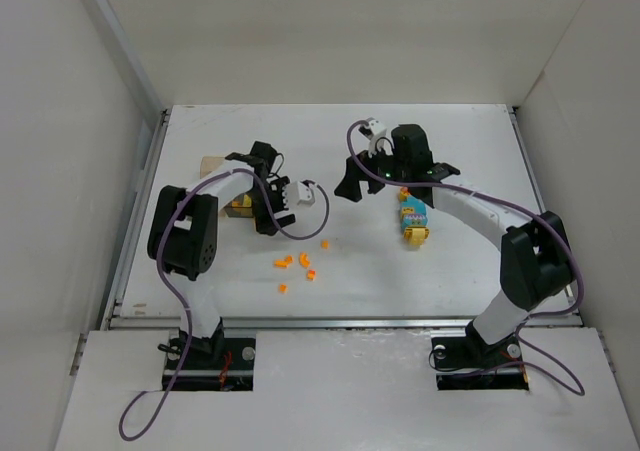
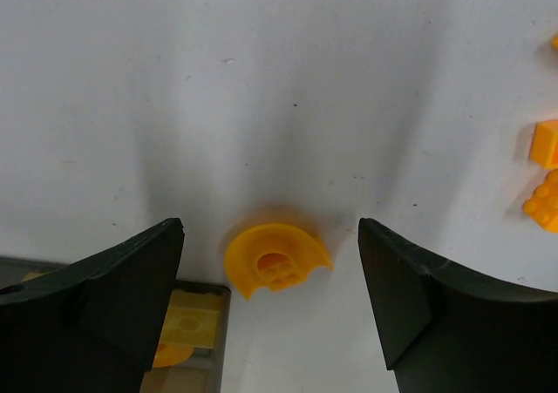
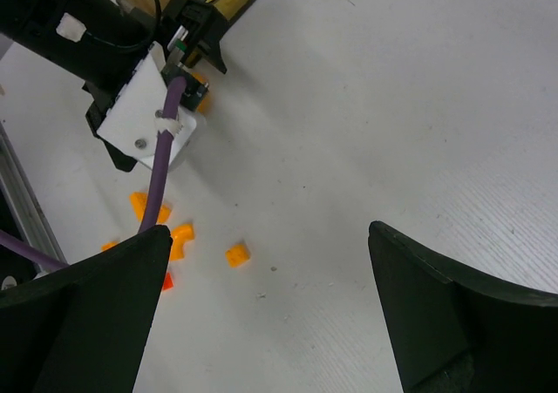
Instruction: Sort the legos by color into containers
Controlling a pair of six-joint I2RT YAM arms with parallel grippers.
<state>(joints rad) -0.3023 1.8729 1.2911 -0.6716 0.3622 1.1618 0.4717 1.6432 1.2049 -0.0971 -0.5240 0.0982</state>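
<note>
A curved orange lego [image 2: 276, 260] lies on the white table between the open fingers of my left gripper [image 2: 270, 232], which touch nothing. The corner of a container [image 2: 220, 341] shows at lower left, with a pale yellow plate [image 2: 188, 321] and an orange piece inside. In the top view my left gripper [image 1: 265, 223] hangs beside the containers [image 1: 212, 165], which the arm partly hides. Several small orange legos [image 1: 300, 264] lie scattered below it. My right gripper [image 1: 358, 191] is open and empty above bare table [image 3: 270, 230]. Cyan and yellow bricks [image 1: 412, 218] lie under the right arm.
More orange pieces lie at the right edge of the left wrist view [image 2: 545, 145]. The right wrist view shows loose orange pieces [image 3: 237, 254] and the left arm's wrist with its purple cable [image 3: 144, 105]. White walls enclose the table on three sides.
</note>
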